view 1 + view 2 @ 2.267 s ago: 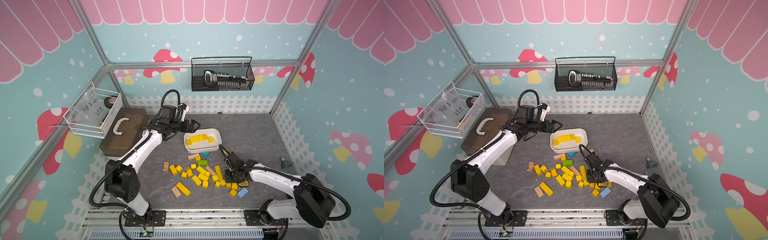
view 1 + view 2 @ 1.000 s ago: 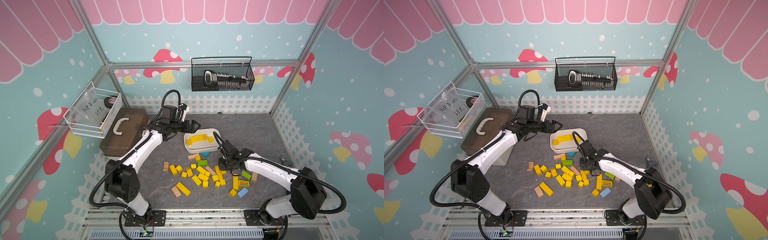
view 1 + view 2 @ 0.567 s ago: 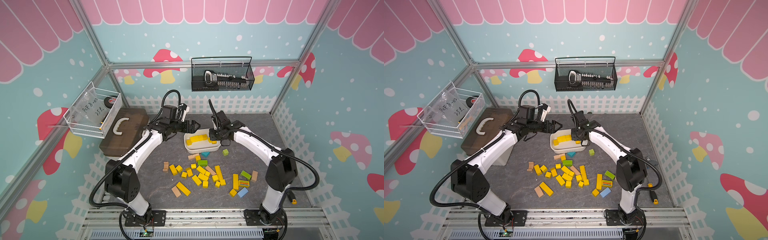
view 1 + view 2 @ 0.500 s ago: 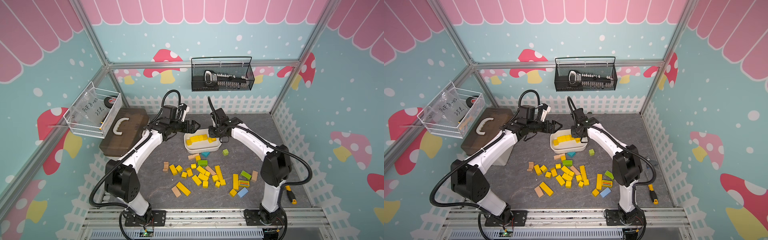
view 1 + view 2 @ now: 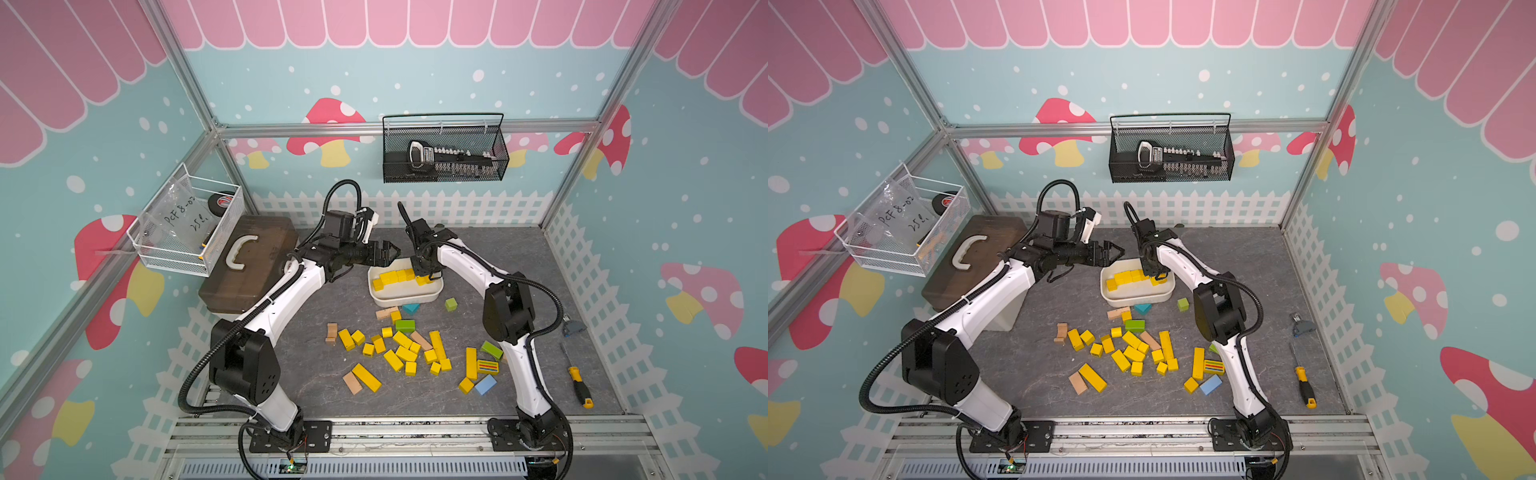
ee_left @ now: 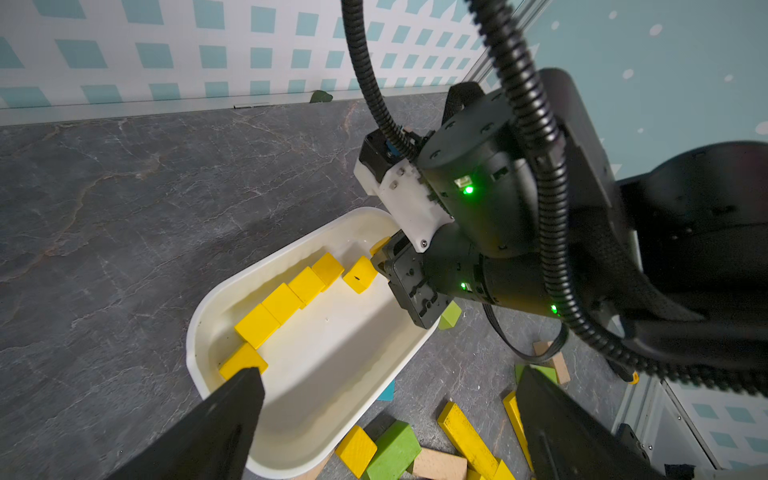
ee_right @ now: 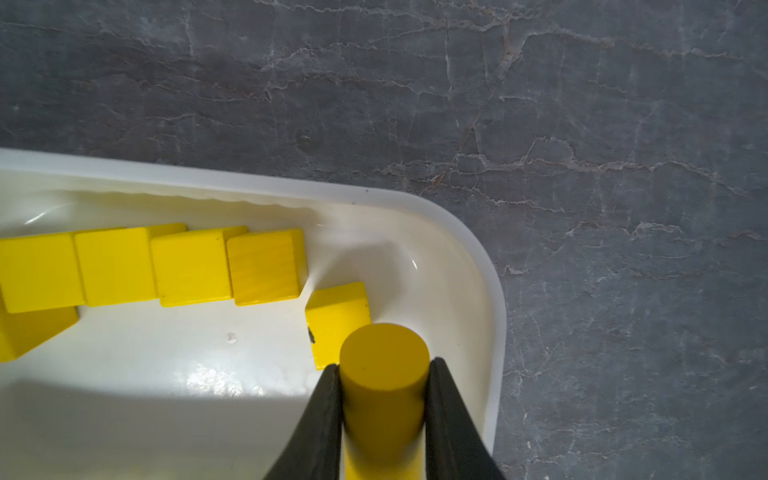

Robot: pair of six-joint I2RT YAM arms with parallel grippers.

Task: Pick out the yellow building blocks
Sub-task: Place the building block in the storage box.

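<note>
The step in hand looks like the drop-off. The right gripper (image 7: 383, 369) hangs just inside one rounded corner of the white tray (image 7: 457, 226). Its two black fingers (image 7: 320, 411) are clamped on the sides of a yellow cylinder (image 7: 384, 353), whose flat round end faces the wrist camera. I cannot tell whether the cylinder's lower end touches the tray floor. A small yellow cube (image 7: 337, 309) lies in the tray right beside it, and beyond that a row of yellow blocks (image 5: 395, 276) runs along one long wall of the tray.

The left gripper (image 6: 386, 372) hovers over the opposite end of the tray, fingers spread wide with nothing between them.

Most of the yellow building blocks (image 5: 402, 352) lie loose on the mat outside the tray, on the side toward the robot's bases. They are mixed with tan, green and blue pieces (those are not wanted).

The next move calls for parting the right fingers. The gripper should then lift straight up, clear of the rim and the neighbouring cube. The cylinder may tip and roll once it is free.
</note>
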